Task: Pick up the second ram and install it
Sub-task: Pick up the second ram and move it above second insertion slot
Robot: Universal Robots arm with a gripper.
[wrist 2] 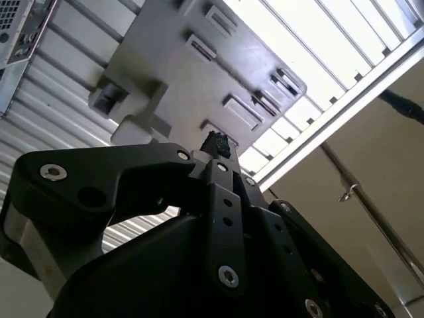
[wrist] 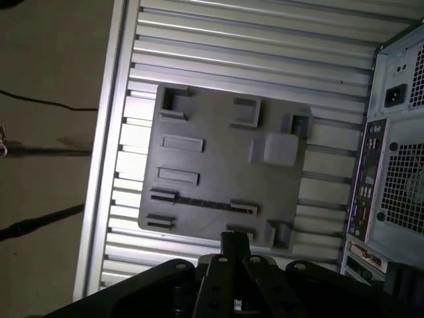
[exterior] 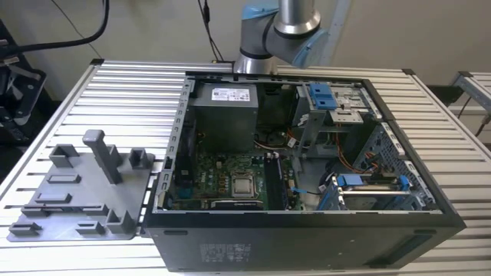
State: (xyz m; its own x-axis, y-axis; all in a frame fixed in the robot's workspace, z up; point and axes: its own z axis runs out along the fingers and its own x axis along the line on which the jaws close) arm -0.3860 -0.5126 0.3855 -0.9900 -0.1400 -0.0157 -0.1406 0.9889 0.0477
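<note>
Open black computer case (exterior: 307, 247) on a slatted metal table (exterior: 115, 92) — inside it, a grey power supply (exterior: 226, 112) and, next to that, a green motherboard (exterior: 218, 172) with a processor (exterior: 244, 186). Just beside the case, at the exterior view's left — a grey holder plate (exterior: 77, 207) with upright blocks.
</note>
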